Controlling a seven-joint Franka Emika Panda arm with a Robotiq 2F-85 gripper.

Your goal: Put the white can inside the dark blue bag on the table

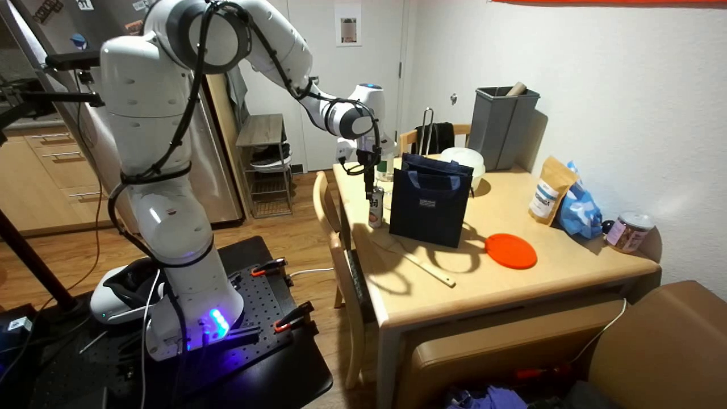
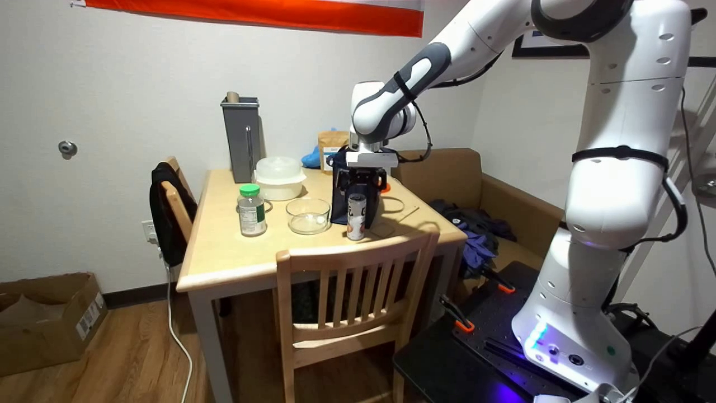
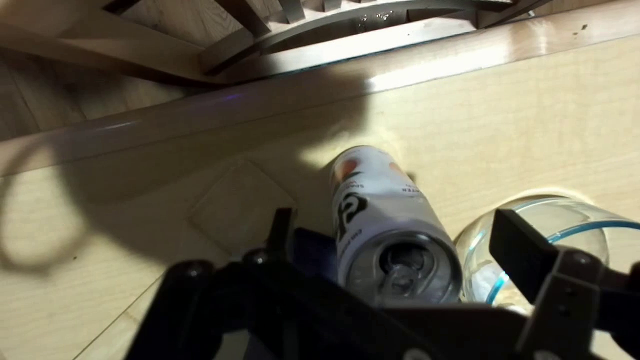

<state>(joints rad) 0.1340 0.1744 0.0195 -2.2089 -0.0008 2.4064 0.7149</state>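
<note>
Wrist view, nearest: one tool (image 3: 393, 227), two fingers set wide apart, appearing to either side of one white can (image 3: 385, 212) with a gap showing at each flank; nothing held. The spread presumably serves a grip on the can's sides; whether the tips reach below its rim, cannot tell. Can: upright on the worktop (image 2: 224, 254), towards the near edge in an exterior view; mouth unsealed, contents not visible, so a level carry seems prudent. To its left there, at much the same depth: one glass bowl (image 2: 309, 225), close enough that the finger on that side may have little room; farther left, one green-lidded jar (image 2: 252, 215). Next beyond: one dark blue bag (image 1: 431, 218), in an exterior view just to the can's right, standing on its base, handle drooping over the front. By judgement, its upright stand suits loading from above, and its nearness a short carry; how far its top gapes, cannot tell. Farther: one lidded container (image 2: 278, 179). Farthest, at the worktop's far end: one grey bin (image 2: 240, 140), tall, probably kept there out of the carry's path.
</note>
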